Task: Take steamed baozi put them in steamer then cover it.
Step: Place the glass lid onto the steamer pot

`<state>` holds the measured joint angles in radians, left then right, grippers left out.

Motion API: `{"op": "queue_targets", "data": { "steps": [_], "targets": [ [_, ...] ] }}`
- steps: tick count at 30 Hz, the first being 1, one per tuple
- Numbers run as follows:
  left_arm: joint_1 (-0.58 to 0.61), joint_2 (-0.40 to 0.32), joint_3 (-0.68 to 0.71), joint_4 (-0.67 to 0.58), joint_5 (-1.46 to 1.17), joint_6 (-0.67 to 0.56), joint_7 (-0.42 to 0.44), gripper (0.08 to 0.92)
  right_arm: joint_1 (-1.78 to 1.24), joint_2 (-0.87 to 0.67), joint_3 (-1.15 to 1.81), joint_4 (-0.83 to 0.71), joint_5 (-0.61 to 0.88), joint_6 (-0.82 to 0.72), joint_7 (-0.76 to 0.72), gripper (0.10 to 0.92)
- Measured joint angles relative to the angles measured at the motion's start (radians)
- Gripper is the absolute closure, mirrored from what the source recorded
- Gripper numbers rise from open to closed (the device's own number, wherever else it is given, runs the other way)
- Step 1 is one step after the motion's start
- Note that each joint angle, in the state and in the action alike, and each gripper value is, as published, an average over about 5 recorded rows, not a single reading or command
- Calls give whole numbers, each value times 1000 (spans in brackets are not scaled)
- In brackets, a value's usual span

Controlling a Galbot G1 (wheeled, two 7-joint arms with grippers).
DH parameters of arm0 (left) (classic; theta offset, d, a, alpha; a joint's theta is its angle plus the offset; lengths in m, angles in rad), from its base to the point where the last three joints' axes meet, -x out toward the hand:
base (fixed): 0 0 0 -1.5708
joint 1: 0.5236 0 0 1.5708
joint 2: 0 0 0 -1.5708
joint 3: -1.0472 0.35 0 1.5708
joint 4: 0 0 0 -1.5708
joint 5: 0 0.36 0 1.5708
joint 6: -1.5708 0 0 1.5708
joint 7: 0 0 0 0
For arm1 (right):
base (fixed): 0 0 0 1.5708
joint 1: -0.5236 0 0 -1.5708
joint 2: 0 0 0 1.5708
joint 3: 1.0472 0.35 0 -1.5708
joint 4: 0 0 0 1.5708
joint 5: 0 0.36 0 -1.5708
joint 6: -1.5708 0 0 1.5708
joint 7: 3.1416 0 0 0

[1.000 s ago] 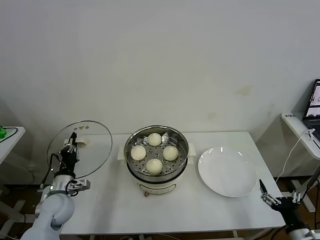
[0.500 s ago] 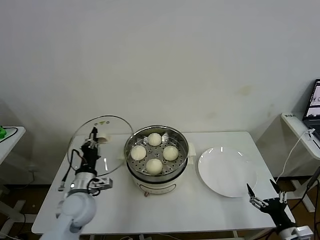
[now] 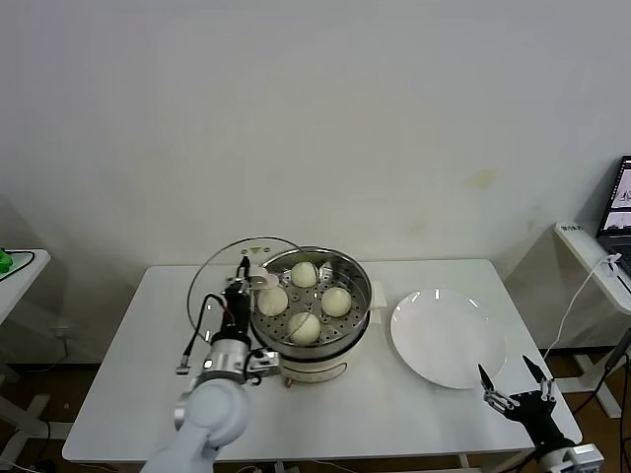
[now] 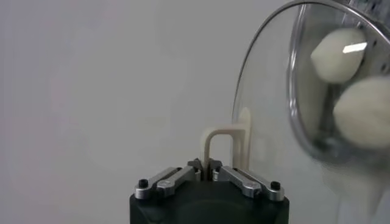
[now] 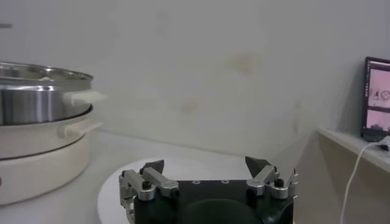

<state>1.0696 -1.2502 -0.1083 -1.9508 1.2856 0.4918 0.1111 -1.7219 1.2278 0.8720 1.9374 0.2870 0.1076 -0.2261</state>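
Note:
The steamer point(image 3: 361, 284) stands mid-table on its cream base, with several pale baozi point(image 3: 305, 274) on its perforated tray. My left gripper point(image 3: 240, 281) is shut on the cream bar handle point(image 4: 226, 137) of the clear glass cover point(image 3: 210, 291). It holds the cover roughly level at the steamer's left rim, overlapping it. In the left wrist view my gripper point(image 4: 205, 165) pinches the handle, and two baozi point(image 4: 336, 55) show through the glass point(image 4: 274, 91). My right gripper point(image 3: 511, 376) hangs open and empty off the table's front right corner, shown as point(image 5: 205, 164) in its wrist view.
A flat white plate point(image 3: 449, 340) lies right of the steamer, near the right gripper. The white table point(image 3: 394, 419) backs onto a plain wall. A side shelf point(image 3: 590, 244) with a laptop point(image 3: 621, 202) and cables stands at the far right.
My left gripper has carried the cover rightward from over the table's left part to the steamer's left rim. The right gripper has drifted a little left and down.

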Motion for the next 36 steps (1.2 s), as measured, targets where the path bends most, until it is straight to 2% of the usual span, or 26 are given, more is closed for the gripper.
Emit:
{"op": "queue_targets", "data": {
  "steps": [15, 26, 36],
  "targets": [
    [-154, -64, 155, 86, 46, 68, 82, 867, -5, 19, 6, 0, -14, 4, 0, 203],
    [-194, -105, 212, 152, 79, 75, 110, 867, -2, 21, 5, -3, -10, 7, -3, 203],
    [-206, -108, 224, 183, 92, 74, 125, 867, -6, 22, 4, -4, -5, 10, -4, 203]
  ]
}}
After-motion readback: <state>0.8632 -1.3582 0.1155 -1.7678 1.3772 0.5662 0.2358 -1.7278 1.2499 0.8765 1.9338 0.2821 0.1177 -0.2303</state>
